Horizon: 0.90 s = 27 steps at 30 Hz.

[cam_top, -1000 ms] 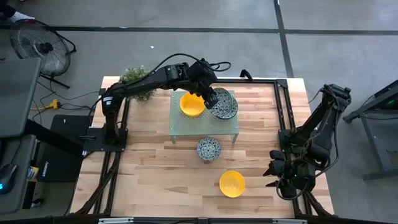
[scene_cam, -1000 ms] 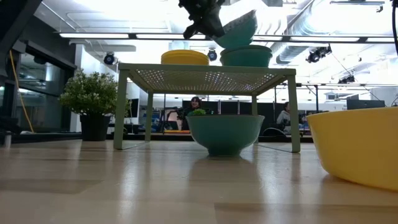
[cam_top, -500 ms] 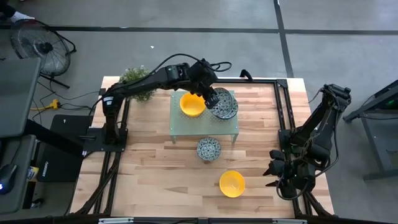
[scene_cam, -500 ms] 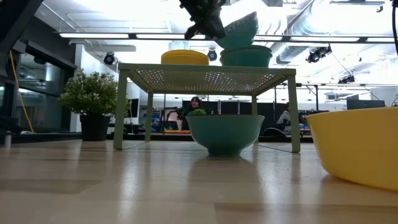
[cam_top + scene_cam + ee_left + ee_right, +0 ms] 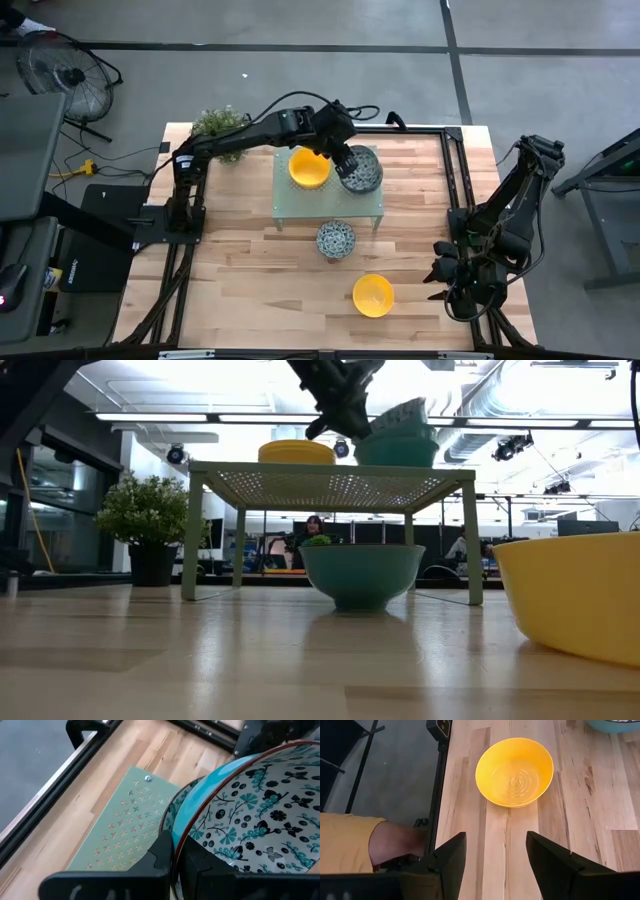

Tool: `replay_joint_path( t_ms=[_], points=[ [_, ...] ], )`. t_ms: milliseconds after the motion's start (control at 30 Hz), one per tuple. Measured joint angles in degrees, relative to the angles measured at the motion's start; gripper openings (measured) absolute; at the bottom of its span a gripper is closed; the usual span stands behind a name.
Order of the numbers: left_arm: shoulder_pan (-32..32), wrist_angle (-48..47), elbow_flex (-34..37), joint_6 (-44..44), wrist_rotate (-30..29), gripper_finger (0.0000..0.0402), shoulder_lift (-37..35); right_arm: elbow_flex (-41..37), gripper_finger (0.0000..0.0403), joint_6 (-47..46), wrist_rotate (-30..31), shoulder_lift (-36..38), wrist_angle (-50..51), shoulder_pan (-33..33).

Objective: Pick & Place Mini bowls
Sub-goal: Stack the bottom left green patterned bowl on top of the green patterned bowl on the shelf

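Observation:
A pale green perforated stand (image 5: 300,208) stands at the table's far middle. On it are a yellow bowl (image 5: 308,167) and a patterned bowl (image 5: 396,452). My left gripper (image 5: 346,160) is over the stand, shut on a second patterned bowl (image 5: 362,170), which shows tilted in the low view (image 5: 402,415). Another patterned bowl (image 5: 335,239) stands on the table by the stand's near edge, and a yellow bowl (image 5: 373,295) nearer the front. My right gripper (image 5: 440,280) waits open at the table's right edge, facing that yellow bowl (image 5: 515,770). My left gripper pinches the patterned bowl's rim (image 5: 178,831), one finger inside the bowl and one (image 5: 162,851) outside. The fingers come from above, slanting from the table's left. The bowl is tilted, its held side low, and its lower part sits in the patterned bowl on the stand (image 5: 396,452).
A small leafy plant (image 5: 220,125) stands at the far left corner. Black frame rails (image 5: 455,180) run along the table's edges. A person's hand and yellow sleeve (image 5: 355,845) show beside the table in the right wrist view. Bare wood lies at the front left.
My left gripper has gone down and a little toward the table's right with the patterned bowl. The bowl, held high and steeply tipped before, now lies lower and flatter, down in the patterned bowl on the stand.

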<state>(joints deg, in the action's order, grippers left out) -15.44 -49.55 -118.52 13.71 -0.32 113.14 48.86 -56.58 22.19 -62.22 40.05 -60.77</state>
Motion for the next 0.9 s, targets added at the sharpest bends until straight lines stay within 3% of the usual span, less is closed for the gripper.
replay_joint_path(
  t_ms=[900],
  points=[
    [0.04,-0.01,0.04,-1.48,2.23,0.0018,0.13,0.0,0.0195,-0.2,-0.24,0.0,-0.05,0.0]
  ],
)
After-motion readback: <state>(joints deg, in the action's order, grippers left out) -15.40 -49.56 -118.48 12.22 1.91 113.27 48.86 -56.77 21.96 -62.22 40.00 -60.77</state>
